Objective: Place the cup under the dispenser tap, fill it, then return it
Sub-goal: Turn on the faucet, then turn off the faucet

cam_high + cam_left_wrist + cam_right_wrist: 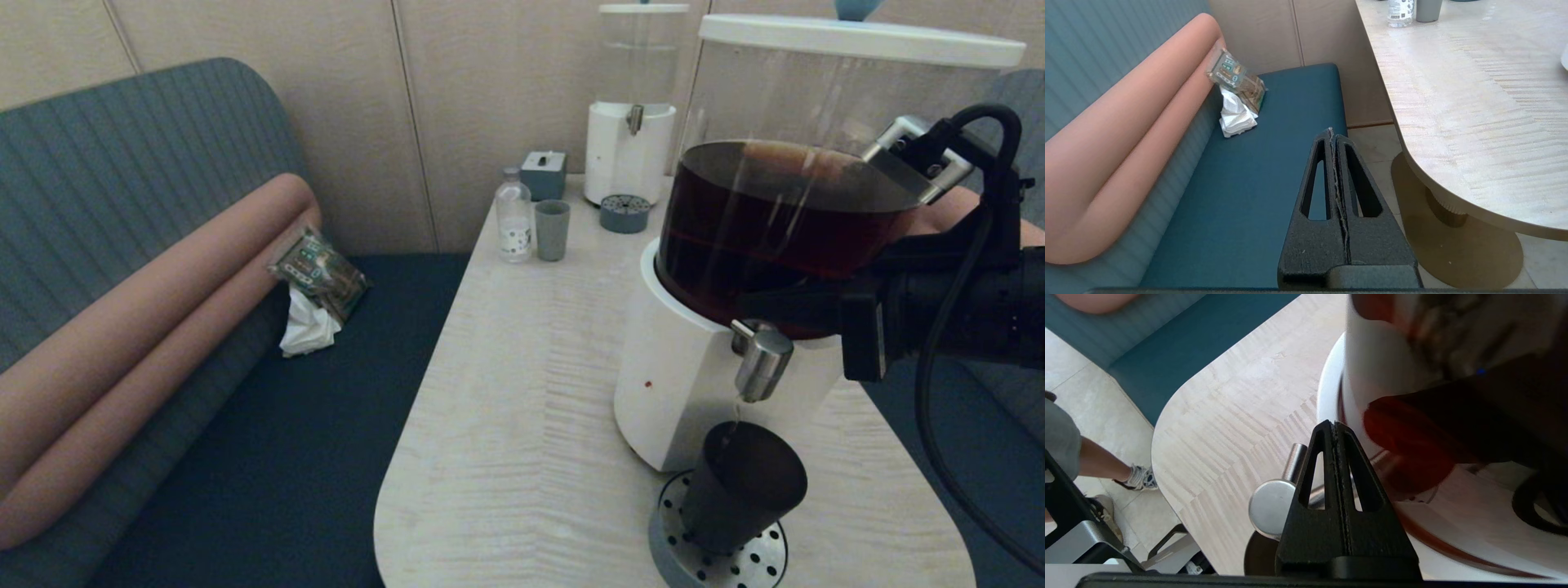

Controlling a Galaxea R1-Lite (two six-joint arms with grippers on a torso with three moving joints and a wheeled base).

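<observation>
The cup [741, 488] stands at the lower right of the head view on the perforated drip tray [759, 557], directly below the dispenser tap [762, 363]; a thin thread of liquid appears to run from the spout to the cup's rim, so filling is judged to be under way. The right tool [1336, 426] has its two fingers pressed flat together, gripping nothing, and sits just beside the tap's round steel end, seemingly bearing on the lever; actual contact cannot be confirmed from the wrist view. The left tool [1333, 132] is likewise closed and empty, parked over the blue bench seat [1241, 192] at the left, well apart from the counter [522, 392]. Hazards noted: the cup sits leaning in the head view and near the tray's inner edge, so the stream may land on or close to the rim and splash or run down the outside. The fill level is hidden, and if the tap is held too long the cup would overflow onto the tray and counter. A closed tool pushing sideways on the lever could slip off the rounded steel and strike the white base [678, 384]. For the return step, the tapered matte cup, once full, is likely heavier and prone to slop if gripped off-centre or lifted abruptly beneath the spout.
</observation>
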